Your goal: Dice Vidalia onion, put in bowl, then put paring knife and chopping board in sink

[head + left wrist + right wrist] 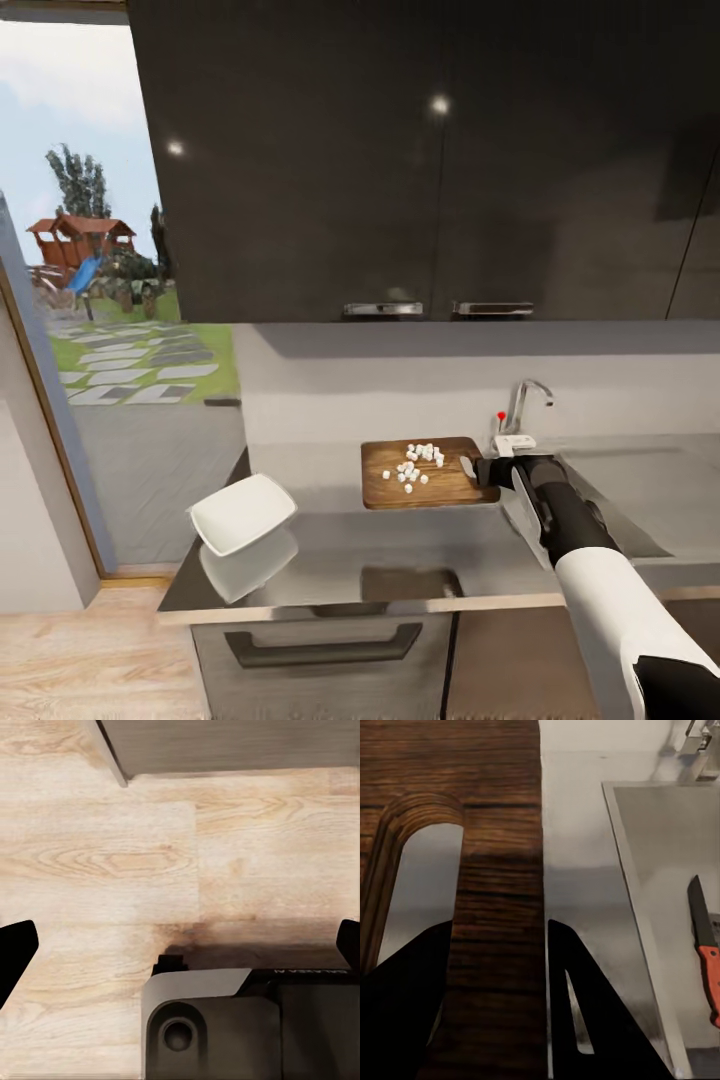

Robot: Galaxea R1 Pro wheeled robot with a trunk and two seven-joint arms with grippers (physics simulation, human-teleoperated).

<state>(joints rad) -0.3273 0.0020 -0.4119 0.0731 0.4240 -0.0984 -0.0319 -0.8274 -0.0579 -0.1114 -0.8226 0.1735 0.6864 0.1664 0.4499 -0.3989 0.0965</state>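
We are gripping the chopping board (425,474) by its right end, where it is held up above the countertop (400,560) just left of the sink (650,490). Our right gripper (486,470) is pinching the strip of wood between the board's edge and its handle slot, as the right wrist view shows: one dark finger (405,997) is sitting in the slot, the other (585,1020) outside the edge, both closed against the wood (495,907). The diced onion (418,463), small white cubes, is resting in a loose heap on the board's middle and back. The paring knife (705,945) is lying inside the basin, red handle and dark blade flat on the steel. The white bowl (242,512) is sitting well apart near the counter's left end, tilted, with its reflection below it. The chrome tap (528,400) with a red knob is rising behind our wrist.

The worktop is shining grey steel over drawer fronts with dark handles, under dark wall cabinets (430,160). A doorway at left is opening onto a garden. Our left gripper (180,945) is hanging wide open over the pale wood floor (97,862), holding nothing.
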